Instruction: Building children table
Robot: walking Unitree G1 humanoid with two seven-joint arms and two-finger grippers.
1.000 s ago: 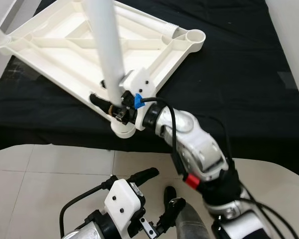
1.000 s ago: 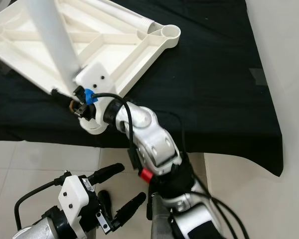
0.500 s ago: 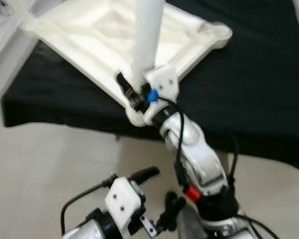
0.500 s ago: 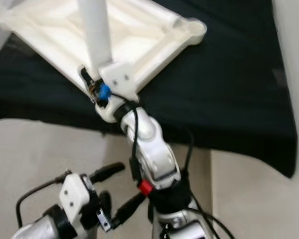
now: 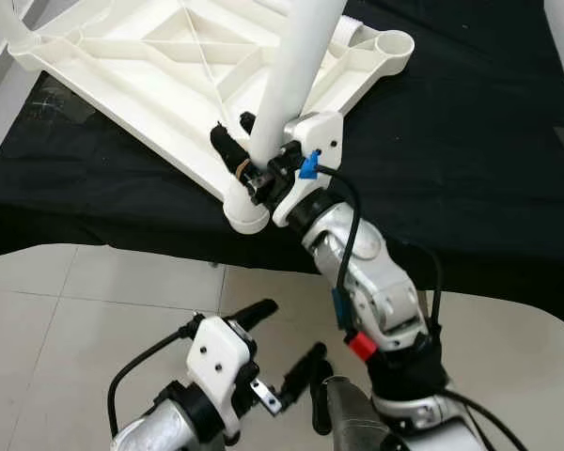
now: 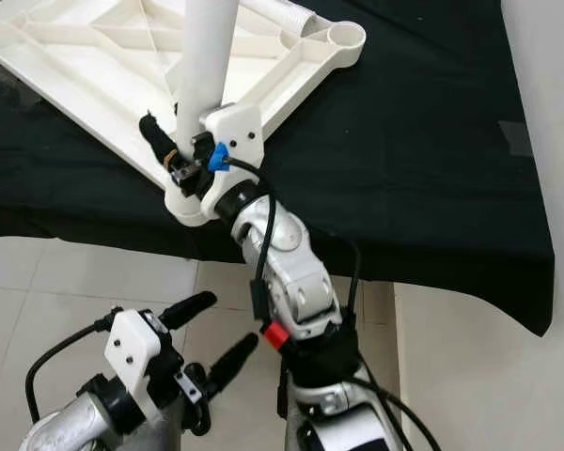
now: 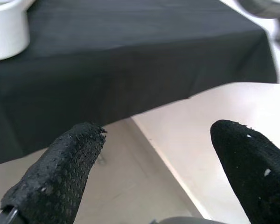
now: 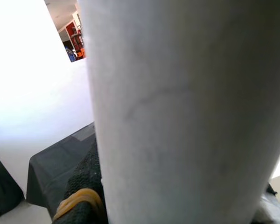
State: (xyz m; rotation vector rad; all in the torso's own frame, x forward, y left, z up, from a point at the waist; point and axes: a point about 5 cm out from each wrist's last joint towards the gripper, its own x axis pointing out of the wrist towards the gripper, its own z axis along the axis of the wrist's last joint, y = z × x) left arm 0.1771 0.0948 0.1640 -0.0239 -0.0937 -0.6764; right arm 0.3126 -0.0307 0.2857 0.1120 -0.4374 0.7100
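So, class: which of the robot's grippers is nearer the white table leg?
Right. The right gripper clasps the table leg; the left gripper hangs open below, over the floor.

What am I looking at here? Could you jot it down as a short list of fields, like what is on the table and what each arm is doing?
Surface: black cloth covering a table
Main piece: white plastic tabletop, lying underside up
Corner socket: round, at the near corner
Leg: white tube, leaning, its lower end at that socket
Right gripper: closed around the tube just above the socket
Left gripper: open, holding nothing, high over the tiled floor
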